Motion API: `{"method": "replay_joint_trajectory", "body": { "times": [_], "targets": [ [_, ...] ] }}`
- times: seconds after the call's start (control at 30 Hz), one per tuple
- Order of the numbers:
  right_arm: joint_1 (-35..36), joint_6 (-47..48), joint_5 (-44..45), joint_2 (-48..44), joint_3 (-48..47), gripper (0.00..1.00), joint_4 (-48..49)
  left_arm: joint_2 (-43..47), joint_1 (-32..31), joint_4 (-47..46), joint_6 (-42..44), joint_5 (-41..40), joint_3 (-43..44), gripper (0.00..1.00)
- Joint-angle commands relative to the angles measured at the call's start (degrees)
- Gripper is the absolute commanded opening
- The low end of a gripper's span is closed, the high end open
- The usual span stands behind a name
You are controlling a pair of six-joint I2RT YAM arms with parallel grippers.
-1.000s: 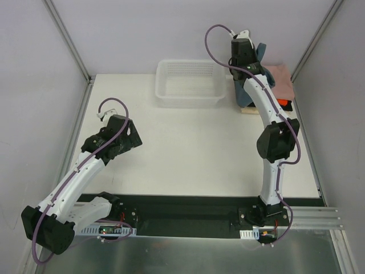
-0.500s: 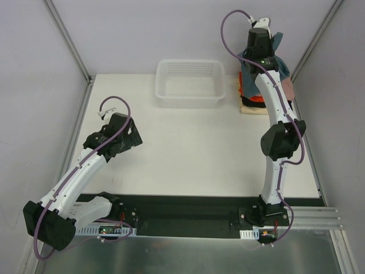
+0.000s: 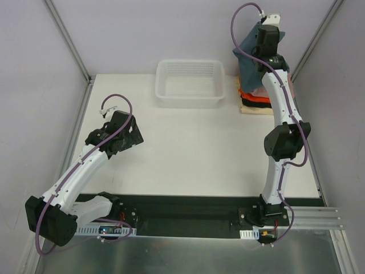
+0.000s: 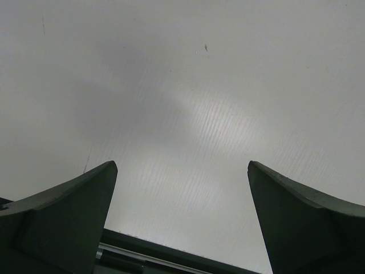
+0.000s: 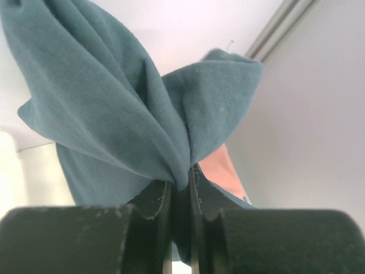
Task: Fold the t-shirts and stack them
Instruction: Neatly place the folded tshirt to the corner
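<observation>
Right pincer [image 5: 181,185] clenched on blue-grey t-shirt [image 5: 114,103], hanging above folded stack [image 3: 255,98], far right. Left pincer [image 4: 181,171] released, over surface [image 4: 188,85], left.

No readable text, label, brand, number or sign in any view.

My right arm [image 3: 280,98] and the shirt [image 3: 245,57] hanging from it hide part of the stack [image 3: 252,100] from above, while at my wrist camera the shirt runs off the top and left edges.
</observation>
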State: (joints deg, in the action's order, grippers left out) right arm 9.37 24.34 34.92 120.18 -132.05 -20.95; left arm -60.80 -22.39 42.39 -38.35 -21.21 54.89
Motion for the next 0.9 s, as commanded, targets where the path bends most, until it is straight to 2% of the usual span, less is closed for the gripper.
{"method": "replay_joint_trajectory", "body": {
  "times": [0.0, 0.47, 0.87],
  "targets": [
    [0.13, -4.21, -3.54, -7.42, -1.28, 0.01, 3.11, -0.03, 0.77, 0.50, 0.12, 0.91, 1.88, 0.99],
    [-1.36, -3.77, -3.10, -5.31, -2.78, 0.01, 2.23, -0.81, 0.77, 0.50, -0.15, 0.82, 1.80, 0.99],
    [-5.76, -4.39, -6.97, 2.77, -3.74, 0.01, 3.90, -4.94, 0.77, 0.50, 0.38, 1.00, 4.96, 0.99]
  ]
}}
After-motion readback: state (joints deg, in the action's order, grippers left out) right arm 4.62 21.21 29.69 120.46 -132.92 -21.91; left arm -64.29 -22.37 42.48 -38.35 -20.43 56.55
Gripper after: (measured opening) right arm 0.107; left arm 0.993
